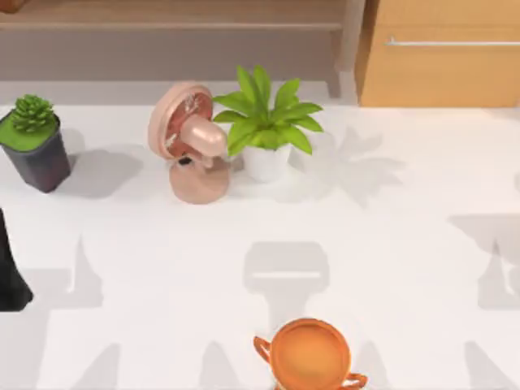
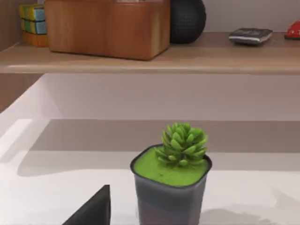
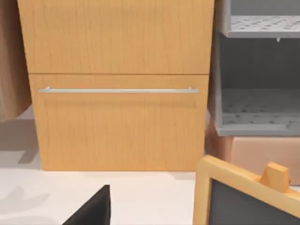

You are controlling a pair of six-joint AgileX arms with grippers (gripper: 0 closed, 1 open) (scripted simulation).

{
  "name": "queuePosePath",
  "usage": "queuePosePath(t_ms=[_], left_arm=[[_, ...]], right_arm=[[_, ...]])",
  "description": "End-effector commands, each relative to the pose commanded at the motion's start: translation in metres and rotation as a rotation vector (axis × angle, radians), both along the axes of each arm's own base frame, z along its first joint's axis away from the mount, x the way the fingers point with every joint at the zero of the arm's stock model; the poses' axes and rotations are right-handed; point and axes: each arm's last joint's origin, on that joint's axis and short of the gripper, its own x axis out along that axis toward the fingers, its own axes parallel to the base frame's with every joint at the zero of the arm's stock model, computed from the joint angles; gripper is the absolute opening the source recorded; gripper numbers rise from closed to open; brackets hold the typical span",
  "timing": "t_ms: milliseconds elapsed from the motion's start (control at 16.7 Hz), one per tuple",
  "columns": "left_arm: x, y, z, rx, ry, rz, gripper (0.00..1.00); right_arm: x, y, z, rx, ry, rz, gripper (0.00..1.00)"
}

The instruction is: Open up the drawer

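The drawer (image 1: 443, 73) stands at the table's far right, a light orange-tan wooden front with a thin silver bar handle (image 1: 451, 42). In the right wrist view the drawer front (image 3: 117, 129) sits flush under a matching upper panel, and its handle (image 3: 117, 90) runs across its top. A dark part of my right gripper (image 3: 91, 211) shows low in that view, well short of the drawer. My left arm (image 1: 10, 272) rests at the table's left edge. A dark part of my left gripper (image 2: 91, 211) sits beside a potted succulent (image 2: 171, 180).
A pink desk fan (image 1: 191, 142) and a leafy plant in a white pot (image 1: 264, 122) stand at the back centre. The succulent pot (image 1: 34, 142) is at the left and an orange two-handled pot (image 1: 309, 353) at the front. A wood-framed chalkboard (image 3: 243, 197) and grey racks (image 3: 258, 70) flank the drawer.
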Motion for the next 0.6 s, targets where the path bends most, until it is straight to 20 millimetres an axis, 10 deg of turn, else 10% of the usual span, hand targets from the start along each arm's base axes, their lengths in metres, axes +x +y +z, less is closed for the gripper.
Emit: queuePosePath(t_ms=[600], left_arm=[[0.000, 0.000, 0.000, 0.000, 0.000, 0.000, 1.00]], right_arm=[[0.024, -0.016, 0.069, -0.007, -0.038, -0.002, 1.00]])
